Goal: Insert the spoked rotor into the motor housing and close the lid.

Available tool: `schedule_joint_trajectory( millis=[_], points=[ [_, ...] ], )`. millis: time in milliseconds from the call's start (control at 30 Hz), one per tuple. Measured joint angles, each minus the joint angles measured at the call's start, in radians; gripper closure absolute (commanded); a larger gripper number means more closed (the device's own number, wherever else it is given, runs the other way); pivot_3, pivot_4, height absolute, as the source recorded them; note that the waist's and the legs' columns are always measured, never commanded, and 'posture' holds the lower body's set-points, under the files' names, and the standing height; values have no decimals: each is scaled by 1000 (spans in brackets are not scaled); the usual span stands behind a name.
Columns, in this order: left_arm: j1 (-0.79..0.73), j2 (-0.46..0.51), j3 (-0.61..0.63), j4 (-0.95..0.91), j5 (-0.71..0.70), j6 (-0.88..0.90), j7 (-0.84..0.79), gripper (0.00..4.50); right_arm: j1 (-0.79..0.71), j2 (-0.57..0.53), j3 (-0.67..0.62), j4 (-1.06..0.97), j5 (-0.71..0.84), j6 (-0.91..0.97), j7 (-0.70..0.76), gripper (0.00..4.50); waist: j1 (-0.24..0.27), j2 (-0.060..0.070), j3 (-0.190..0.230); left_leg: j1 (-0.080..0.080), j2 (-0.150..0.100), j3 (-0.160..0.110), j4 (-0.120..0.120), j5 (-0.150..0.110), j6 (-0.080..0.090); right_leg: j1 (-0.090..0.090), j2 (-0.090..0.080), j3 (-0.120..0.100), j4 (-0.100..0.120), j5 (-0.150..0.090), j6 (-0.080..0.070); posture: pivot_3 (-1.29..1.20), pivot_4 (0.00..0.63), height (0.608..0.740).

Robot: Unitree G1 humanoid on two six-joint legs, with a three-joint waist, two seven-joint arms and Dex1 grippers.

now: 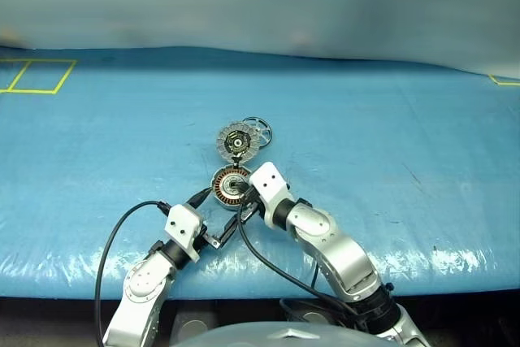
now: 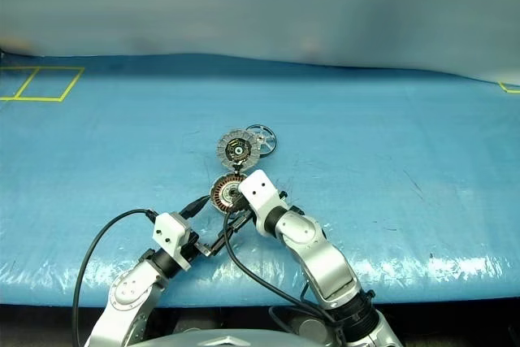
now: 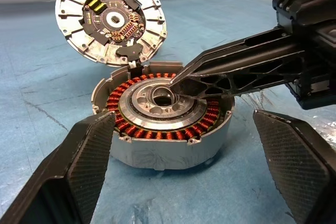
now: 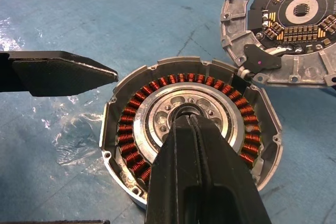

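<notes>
Two risks are showing on the blue bench: the motor housing is sitting free, so pressure from the right claw, whose pinched-shut, empty tips are resting at its silver centre, could be sliding it or scraping the copper coils; the lid is lying folded back, and a nudge could be dropping it early. The left claw is hovering level with fingers spread wide around the housing, gripping nothing. The spoked rotor is waiting beyond the lid, untouched.
</notes>
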Motion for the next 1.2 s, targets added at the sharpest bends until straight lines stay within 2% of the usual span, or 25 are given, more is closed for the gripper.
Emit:
schedule_joint_trajectory(
  millis=[767,1200],
  points=[
    [5,1,-3,0,0,4,2,0,-37,36,-24,88,-1,-51,1,4471,0,0,0,0,0,0,0,0,0,0,0,0,0,0,0,0,150,740],
    [4,1,-8,0,0,18,0,0,-79,-1,20,54,-14,42,31,4471,0,0,0,3,0,0,0,0,0,3,0,0,0,0,0,0,150,740]
  ],
)
